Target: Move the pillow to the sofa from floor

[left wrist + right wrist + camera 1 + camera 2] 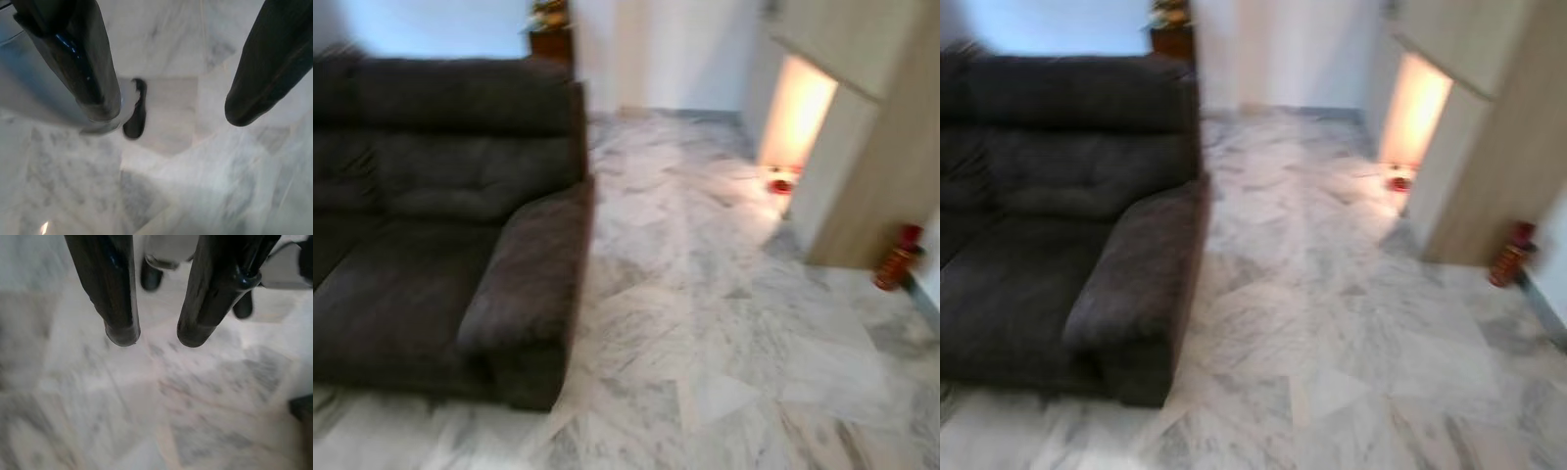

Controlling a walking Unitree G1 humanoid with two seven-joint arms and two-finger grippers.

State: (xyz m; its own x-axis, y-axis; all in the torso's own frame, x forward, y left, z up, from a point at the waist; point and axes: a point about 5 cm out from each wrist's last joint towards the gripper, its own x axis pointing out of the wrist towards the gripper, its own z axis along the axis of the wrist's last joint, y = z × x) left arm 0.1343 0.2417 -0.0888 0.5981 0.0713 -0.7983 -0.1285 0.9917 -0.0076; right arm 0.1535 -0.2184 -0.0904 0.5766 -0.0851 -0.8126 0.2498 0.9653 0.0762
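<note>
I can't make out the pillow anywhere on the marble floor (724, 323), blurred as the head views are, so I can't say which arm is nearer it. The sofa (431, 245) sits to my left. Left gripper (171, 112) hangs over bare tile, fingers wide apart; right gripper (156, 338) too, fingers narrowly apart, holding nothing.
</note>
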